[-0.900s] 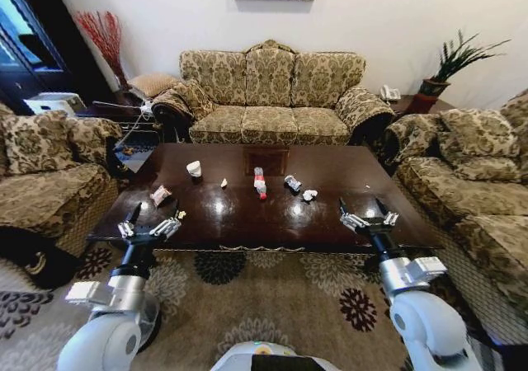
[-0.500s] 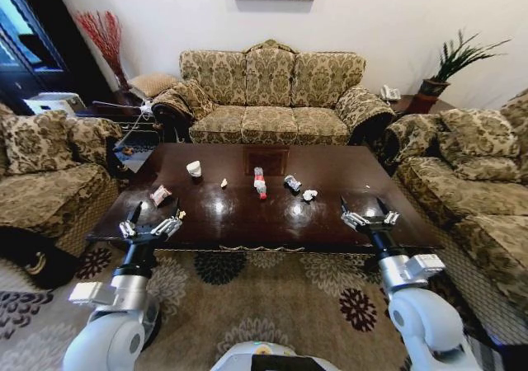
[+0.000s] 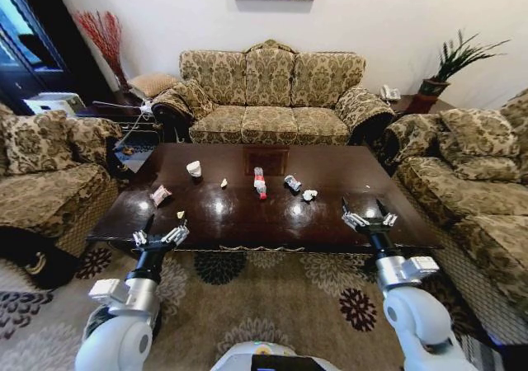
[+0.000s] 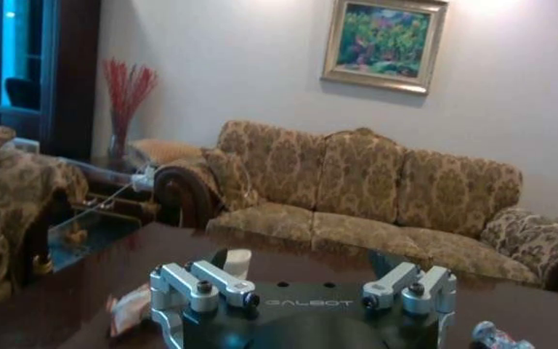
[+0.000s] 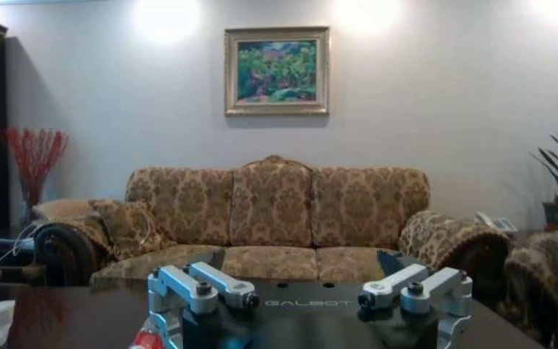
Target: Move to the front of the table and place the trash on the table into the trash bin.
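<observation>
The table (image 3: 247,218) of glossy dark wood stands before me with the trash scattered on it: a white paper cup (image 3: 194,168), a pink-white wrapper (image 3: 160,194), a clear bottle with a red label (image 3: 260,182), a silvery wrapper (image 3: 293,182), crumpled white paper (image 3: 309,194) and tiny scraps (image 3: 181,214). My left gripper (image 3: 161,237) hangs open at the table's front edge, left of centre. Over the front right corner my right gripper (image 3: 370,219) is open too. In the left wrist view the left gripper (image 4: 304,291) faces the cup (image 4: 232,260) and pink wrapper (image 4: 124,313). The trash bin is mostly hidden behind my left arm.
A three-seat patterned sofa (image 3: 271,99) stands behind the table, with armchairs at the left (image 3: 41,165) and right (image 3: 470,181). A patterned carpet (image 3: 264,305) lies between me and the table. A potted plant (image 3: 445,66) sits on a side table at the back right.
My left gripper has moved down near the table's front left edge. The right gripper has barely moved.
</observation>
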Tool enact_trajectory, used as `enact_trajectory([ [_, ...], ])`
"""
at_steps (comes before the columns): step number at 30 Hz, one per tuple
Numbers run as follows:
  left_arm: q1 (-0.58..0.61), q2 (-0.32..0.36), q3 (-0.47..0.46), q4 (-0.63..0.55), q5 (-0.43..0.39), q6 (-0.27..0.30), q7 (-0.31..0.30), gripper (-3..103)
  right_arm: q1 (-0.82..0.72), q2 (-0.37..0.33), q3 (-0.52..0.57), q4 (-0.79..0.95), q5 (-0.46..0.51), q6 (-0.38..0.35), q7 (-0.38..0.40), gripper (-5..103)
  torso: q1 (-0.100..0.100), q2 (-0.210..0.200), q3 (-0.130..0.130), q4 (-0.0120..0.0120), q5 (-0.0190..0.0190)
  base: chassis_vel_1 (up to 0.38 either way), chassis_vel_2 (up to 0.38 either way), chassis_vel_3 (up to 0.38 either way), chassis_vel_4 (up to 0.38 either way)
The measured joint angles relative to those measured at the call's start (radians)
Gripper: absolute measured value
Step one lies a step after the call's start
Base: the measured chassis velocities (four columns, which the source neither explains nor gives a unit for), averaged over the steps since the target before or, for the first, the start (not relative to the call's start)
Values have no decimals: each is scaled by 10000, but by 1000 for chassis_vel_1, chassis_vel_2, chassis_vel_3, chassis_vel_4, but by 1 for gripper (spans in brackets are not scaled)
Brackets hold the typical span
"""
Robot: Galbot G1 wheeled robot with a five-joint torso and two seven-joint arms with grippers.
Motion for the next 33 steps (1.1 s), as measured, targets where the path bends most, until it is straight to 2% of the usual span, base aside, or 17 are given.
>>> enact_trajectory([
  [5,-48,-97,233,270,-1,55,-193,98,36,-25,29,-153,-531,398,-303,100,0,0,0,-1,1,0,0,0,0],
  [12,-118,-112,308,475,33,75,-261,98,-56,106,-181,-169,-636,504,-286,100,0,0,0,-1,1,9,7,-6,-11],
  [16,-95,-50,275,533,12,-20,-383,98,-63,128,-229,-292,-884,908,-438,100,0,0,0,-1,3,94,86,-94,-99],
  [20,-87,-54,269,543,-13,-59,-455,98,-91,193,-317,-308,-993,1037,-488,100,0,0,0,0,0,172,139,-152,-174],
  [21,-93,-58,267,539,-18,-61,-463,95,-100,207,-345,-308,-1016,1054,-490,100,0,0,0,-1,-2,214,184,-240,-238],
  [23,-96,-59,258,523,-33,-85,-481,97,-111,223,-384,-304,-1036,1098,-491,100,0,0,0,-1,-1,256,242,-250,-244],
  [27,-87,-43,249,533,-51,-174,-551,99,35,203,-639,-451,-1072,1610,-418,100,2,0,1,0,1,276,271,-271,-294],
  [33,-30,-42,197,540,-51,-186,-569,99,190,257,-872,-426,-1054,1510,-299,100,0,1,-1,2,-9,176,191,-183,-177],
])
